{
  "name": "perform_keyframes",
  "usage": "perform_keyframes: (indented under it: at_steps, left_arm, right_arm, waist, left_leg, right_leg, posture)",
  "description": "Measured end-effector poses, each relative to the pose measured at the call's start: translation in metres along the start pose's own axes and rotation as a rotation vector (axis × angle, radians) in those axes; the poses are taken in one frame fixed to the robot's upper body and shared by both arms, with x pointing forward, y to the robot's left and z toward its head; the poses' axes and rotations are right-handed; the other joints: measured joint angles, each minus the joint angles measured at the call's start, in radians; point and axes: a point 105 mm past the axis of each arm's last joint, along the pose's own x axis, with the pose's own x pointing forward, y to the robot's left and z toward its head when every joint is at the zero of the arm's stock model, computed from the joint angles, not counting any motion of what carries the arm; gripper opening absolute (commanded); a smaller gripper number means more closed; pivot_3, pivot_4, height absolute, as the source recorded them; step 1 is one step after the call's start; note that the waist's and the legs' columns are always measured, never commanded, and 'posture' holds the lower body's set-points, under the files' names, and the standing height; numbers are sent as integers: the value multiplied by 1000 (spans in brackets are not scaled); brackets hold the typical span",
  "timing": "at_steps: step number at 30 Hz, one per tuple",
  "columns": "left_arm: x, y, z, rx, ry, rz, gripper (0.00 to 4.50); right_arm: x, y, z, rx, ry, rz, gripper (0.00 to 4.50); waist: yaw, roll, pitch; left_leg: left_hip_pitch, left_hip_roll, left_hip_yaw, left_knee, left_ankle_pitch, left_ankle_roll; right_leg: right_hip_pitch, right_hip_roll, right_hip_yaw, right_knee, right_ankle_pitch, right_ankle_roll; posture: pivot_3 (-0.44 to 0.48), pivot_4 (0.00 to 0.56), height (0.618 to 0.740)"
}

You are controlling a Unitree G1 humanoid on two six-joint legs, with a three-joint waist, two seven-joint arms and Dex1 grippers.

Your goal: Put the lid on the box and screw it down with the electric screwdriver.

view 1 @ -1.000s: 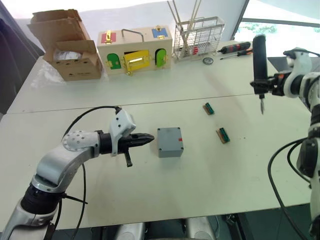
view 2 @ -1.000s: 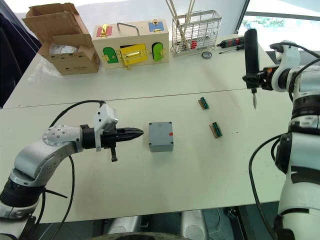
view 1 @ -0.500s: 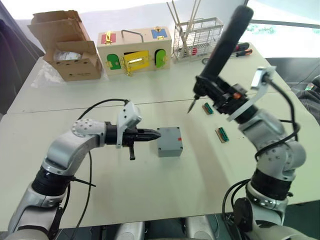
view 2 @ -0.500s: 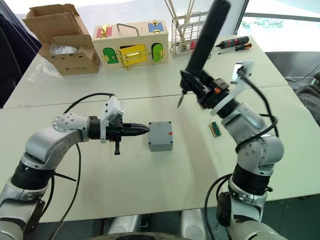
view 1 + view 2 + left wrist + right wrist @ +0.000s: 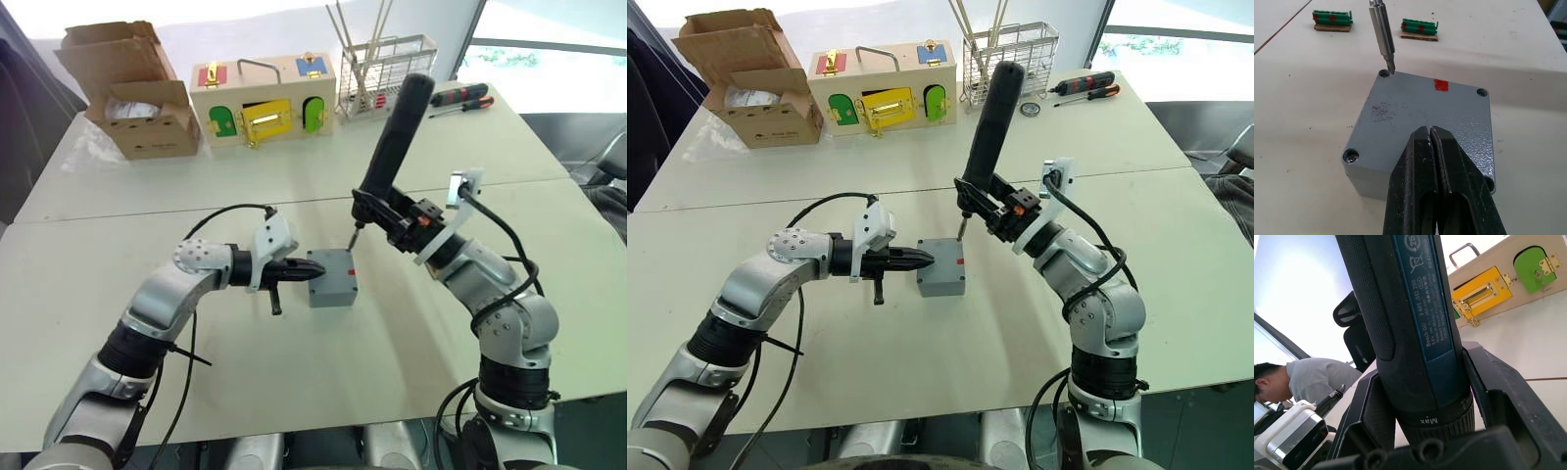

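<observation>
Grey lid (image 5: 1425,122) sits on grey box (image 5: 332,290), mid desk, red mark on top. Black electric screwdriver (image 5: 390,149) tilted, bit tip at far corner hole.

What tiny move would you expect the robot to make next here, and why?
Probably lower the electric screwdriver slightly. Its bit tip sits just above a corner screw hole of the lid, which already lies on the box, while the shut left gripper rests against the box, seemingly bracing it.
</observation>
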Motion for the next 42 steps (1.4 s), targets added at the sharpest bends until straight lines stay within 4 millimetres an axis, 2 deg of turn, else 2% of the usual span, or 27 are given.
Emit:
perform_keyframes:
  at_steps: [10,21,27,31,42]
  left_arm:
    - [0,-1,-1,5,6,-14,0]
    - [-1,-2,-4,5,19,-16,0]
    - [1,-4,-10,-6,33,-13,0]
    - [2,-6,-14,-13,35,-11,0]
    - [4,-7,-18,-20,49,-9,0]
  right_arm:
    - [1,-2,-8,-55,-4,-17,1843]
    - [3,12,-20,-187,-2,48,1843]
    - [2,17,-34,-263,36,70,1843]
    - [-2,21,-39,-321,53,104,1843]
    - [-2,18,-45,-309,67,113,1843]
  waist:
    - [0,-1,-1]
    - [-1,-3,-7]
    - [-1,-8,-18]
    - [0,-11,-29]
    - [1,-16,-45]
  left_leg:
    - [0,0,0,0,0,0]
    - [3,0,0,0,0,0]
    - [18,1,0,-4,-5,8]
    - [19,1,0,-4,-6,9]
    - [21,1,-1,-4,-7,11]
  right_leg:
    - [0,0,0,0,0,0]
    - [2,0,0,0,0,0]
    - [17,1,-1,-3,-1,1]
    - [18,1,-1,-3,-2,1]
    - [22,1,-1,-7,-2,1]
  posture:
    - [0,150,734]
    - [0,150,734]
    - [0,150,734]
    - [0,150,734]
    - [0,150,734]
